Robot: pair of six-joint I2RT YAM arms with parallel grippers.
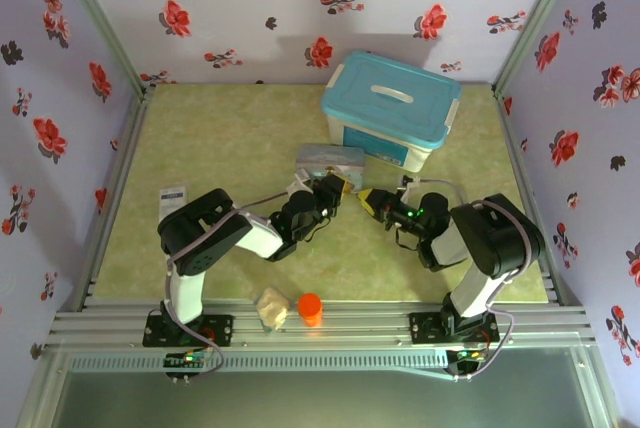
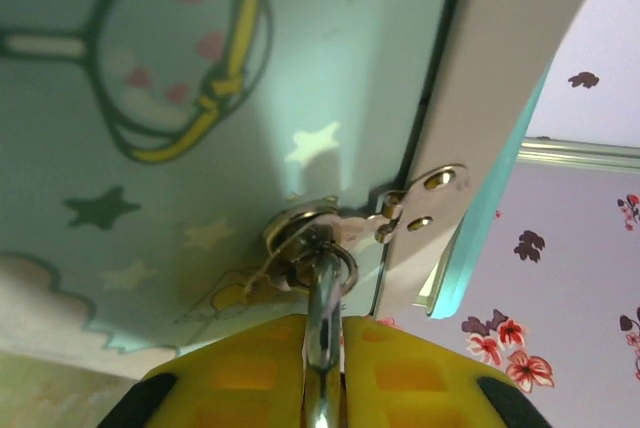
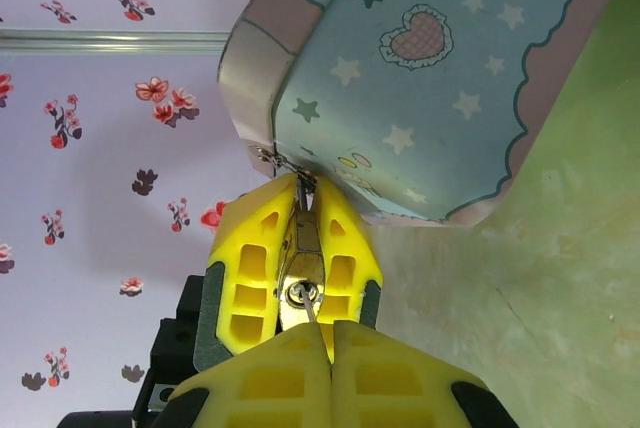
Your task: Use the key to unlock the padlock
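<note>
The padlock (image 3: 301,260) hangs from the hasp of the pale blue cartoon tin (image 3: 430,68), its brass body pinched between the yellow fingers (image 3: 245,258) of my left gripper (image 3: 303,186). In the left wrist view its grey shackle (image 2: 326,298) passes through the tin's hasp ring, and my left gripper (image 2: 322,343) is shut on it. My right gripper (image 3: 330,336) is shut on the key (image 3: 312,310), whose thin blade sits in the keyhole on the padlock's underside. From above, the left gripper (image 1: 335,193) and right gripper (image 1: 374,202) meet tip to tip in front of the tin (image 1: 328,160).
A white box with a blue lid (image 1: 390,108) stands just behind the tin. An orange cylinder (image 1: 310,308) and a crumpled beige lump (image 1: 270,308) lie near the front edge. A paper label (image 1: 172,193) lies at the left. Flowered walls enclose the green table (image 1: 220,138).
</note>
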